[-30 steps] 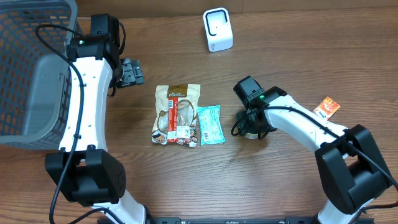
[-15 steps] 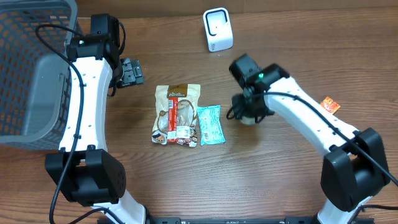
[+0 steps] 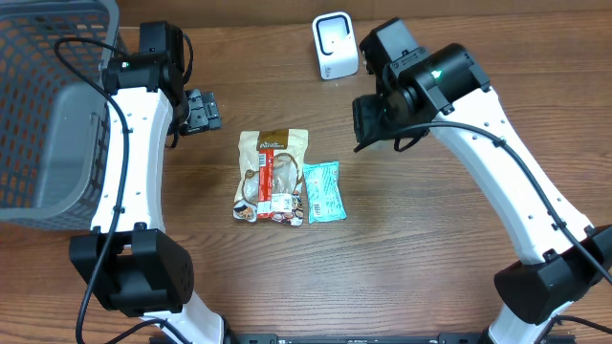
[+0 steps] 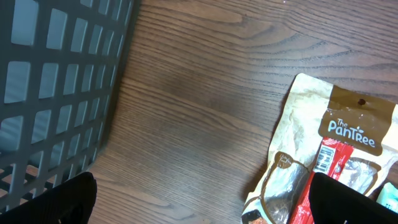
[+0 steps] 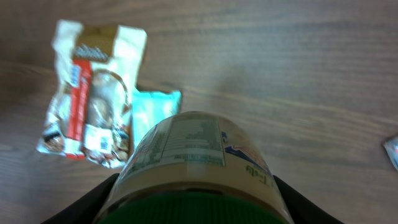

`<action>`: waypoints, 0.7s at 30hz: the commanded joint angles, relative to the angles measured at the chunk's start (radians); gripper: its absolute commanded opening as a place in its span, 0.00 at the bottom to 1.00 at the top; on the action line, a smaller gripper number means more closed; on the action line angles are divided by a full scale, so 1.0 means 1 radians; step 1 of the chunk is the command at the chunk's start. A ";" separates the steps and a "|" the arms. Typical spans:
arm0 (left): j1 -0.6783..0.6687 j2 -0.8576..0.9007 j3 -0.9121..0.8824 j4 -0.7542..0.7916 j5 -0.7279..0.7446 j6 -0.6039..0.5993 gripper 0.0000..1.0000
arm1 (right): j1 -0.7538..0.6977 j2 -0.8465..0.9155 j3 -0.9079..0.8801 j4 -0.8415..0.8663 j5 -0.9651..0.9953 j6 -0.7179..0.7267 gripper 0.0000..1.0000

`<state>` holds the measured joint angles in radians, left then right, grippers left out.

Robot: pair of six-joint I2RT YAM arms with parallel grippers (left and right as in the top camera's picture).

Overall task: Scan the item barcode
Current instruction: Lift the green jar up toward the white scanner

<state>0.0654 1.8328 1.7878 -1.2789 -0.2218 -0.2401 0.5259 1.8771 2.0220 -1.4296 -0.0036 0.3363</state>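
A jar (image 5: pixel 196 155) with a pale printed label and a green lid fills the right wrist view, held off the table. My right gripper (image 5: pixel 198 208) is shut on the jar, with a black finger (image 5: pixel 87 205) on each side of it. From overhead, the right gripper (image 3: pixel 375 117) hangs just right of and in front of the white scanner (image 3: pixel 335 45), and the jar is hidden beneath it. My left gripper (image 3: pixel 202 110) stands open and empty at the back left, its fingertips (image 4: pixel 68 199) wide apart over bare wood.
A tan snack pouch (image 3: pixel 273 177) and a teal packet (image 3: pixel 322 191) lie side by side mid-table; the pouch (image 4: pixel 329 155) also shows in the left wrist view. A grey mesh basket (image 3: pixel 48 105) stands at the far left, close to the left arm.
The right arm has lifted the jar off the table and carried it back and up toward the scanner. The left arm has not moved.
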 commanded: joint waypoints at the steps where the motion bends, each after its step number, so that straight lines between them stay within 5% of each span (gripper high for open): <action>1: -0.007 -0.002 0.015 0.001 -0.014 0.000 0.99 | -0.007 -0.013 0.025 0.050 -0.020 -0.018 0.48; 21: -0.007 -0.002 0.015 0.001 -0.014 0.000 1.00 | -0.011 0.159 -0.002 0.534 0.100 -0.112 0.48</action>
<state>0.0654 1.8328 1.7878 -1.2789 -0.2218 -0.2401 0.5232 2.0113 2.0171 -0.9424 0.0494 0.2611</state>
